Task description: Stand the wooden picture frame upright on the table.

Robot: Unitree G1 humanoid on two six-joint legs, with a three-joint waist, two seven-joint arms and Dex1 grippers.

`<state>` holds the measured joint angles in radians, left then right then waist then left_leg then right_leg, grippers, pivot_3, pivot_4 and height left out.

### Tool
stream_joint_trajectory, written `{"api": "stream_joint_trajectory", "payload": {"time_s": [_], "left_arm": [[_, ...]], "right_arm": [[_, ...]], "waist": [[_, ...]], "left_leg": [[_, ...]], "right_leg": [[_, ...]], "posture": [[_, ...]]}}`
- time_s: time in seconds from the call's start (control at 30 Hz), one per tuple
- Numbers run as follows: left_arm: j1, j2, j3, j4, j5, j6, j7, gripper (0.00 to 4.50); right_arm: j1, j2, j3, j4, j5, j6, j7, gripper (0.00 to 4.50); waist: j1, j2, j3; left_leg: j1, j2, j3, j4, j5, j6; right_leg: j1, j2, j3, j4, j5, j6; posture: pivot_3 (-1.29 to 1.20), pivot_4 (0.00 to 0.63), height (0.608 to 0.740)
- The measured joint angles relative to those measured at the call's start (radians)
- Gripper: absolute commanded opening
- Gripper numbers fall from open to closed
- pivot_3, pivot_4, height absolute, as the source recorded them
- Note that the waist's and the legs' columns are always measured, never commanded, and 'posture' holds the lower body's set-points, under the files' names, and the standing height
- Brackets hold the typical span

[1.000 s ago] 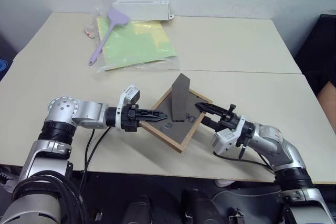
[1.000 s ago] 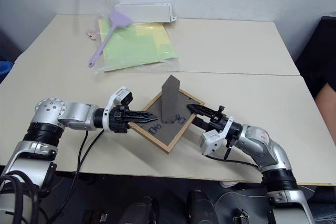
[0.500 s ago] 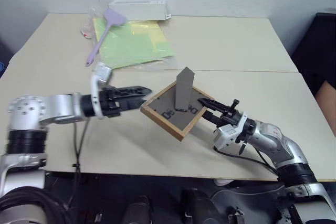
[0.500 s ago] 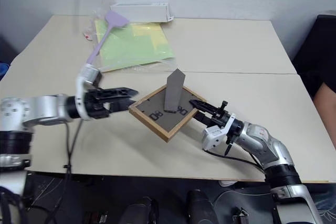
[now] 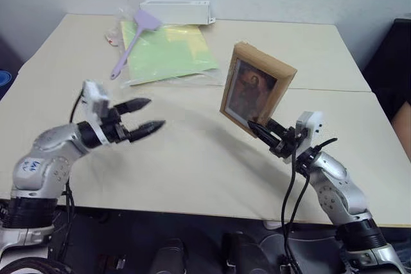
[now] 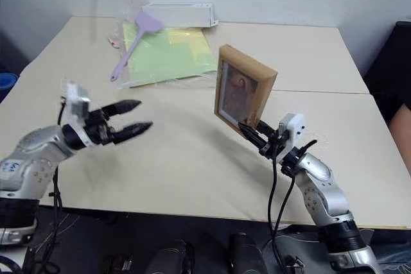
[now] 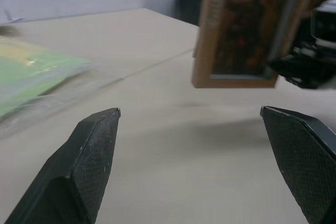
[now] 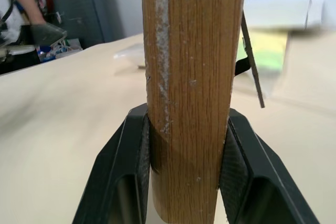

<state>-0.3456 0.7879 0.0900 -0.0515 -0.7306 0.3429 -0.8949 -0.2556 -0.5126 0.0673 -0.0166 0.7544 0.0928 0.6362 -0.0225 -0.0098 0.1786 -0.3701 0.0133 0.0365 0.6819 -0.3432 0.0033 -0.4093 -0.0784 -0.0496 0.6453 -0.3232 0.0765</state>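
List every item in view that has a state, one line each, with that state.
wooden picture frame: lifted off the table, nearly upright, picture facing the robot, clamped at its lower corner.
right gripper: shut on the frame's edge.
left gripper: fingers open, empty, clear of the frame.
purple spatula: lying flat on the green plastic-wrapped sheet.
white box: lying at the table's far edge.

frame: the wooden picture frame (image 5: 257, 89) stood raised above the table (image 5: 192, 165), right of centre
spatula (image 5: 131, 40): lay on paper sheet (image 5: 170, 52), far left
box (image 5: 176, 11): behind the sheet
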Motion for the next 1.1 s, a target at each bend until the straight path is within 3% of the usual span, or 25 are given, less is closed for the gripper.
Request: {"api": "stream_joint_trajectory", "payload": {"time_s": [0.37,0.67,0.87,1.1], "left_arm": [[0.029,-0.049,-0.018,-0.018,0.089,-0.025,-0.067,4.50],[0.019,-0.059,0.013,-0.019,0.096,-0.006,-0.067,4.50],[0.019,-0.070,0.012,-0.019,0.119,-0.006,-0.078,4.50],[0.017,-0.080,0.012,-0.018,0.145,-0.007,-0.092,4.50]], "right_arm": [[-0.012,0.102,-0.056,0.191,-0.123,-0.010,0.105,1.25],[0.046,0.121,-0.100,0.100,-0.089,0.177,0.105,1.25],[0.045,0.122,-0.100,0.081,-0.148,0.186,0.097,1.25],[0.064,0.108,-0.092,0.075,-0.232,0.169,0.106,3.54]], "waist": [[-0.006,0.000,0.000],[-0.006,0.000,-0.001],[-0.007,0.000,-0.001],[-0.004,-0.001,-0.002]], "left_leg": [[0.001,0.000,0.001,0.000,-0.001,0.001],[0.002,0.001,0.000,0.000,-0.001,0.001],[0.002,0.001,0.001,0.000,-0.001,0.001],[0.001,0.000,0.001,0.000,-0.001,0.001]], "right_leg": [[0.000,0.000,0.001,0.003,0.000,0.000],[0.000,0.000,0.001,0.005,0.000,0.000],[0.001,0.000,0.001,0.003,0.000,0.000],[0.000,0.000,0.001,0.002,0.000,0.000]], "posture": [[0.00,0.150,0.740],[0.00,0.150,0.740],[0.00,0.150,0.740],[0.00,0.150,0.740]]}}
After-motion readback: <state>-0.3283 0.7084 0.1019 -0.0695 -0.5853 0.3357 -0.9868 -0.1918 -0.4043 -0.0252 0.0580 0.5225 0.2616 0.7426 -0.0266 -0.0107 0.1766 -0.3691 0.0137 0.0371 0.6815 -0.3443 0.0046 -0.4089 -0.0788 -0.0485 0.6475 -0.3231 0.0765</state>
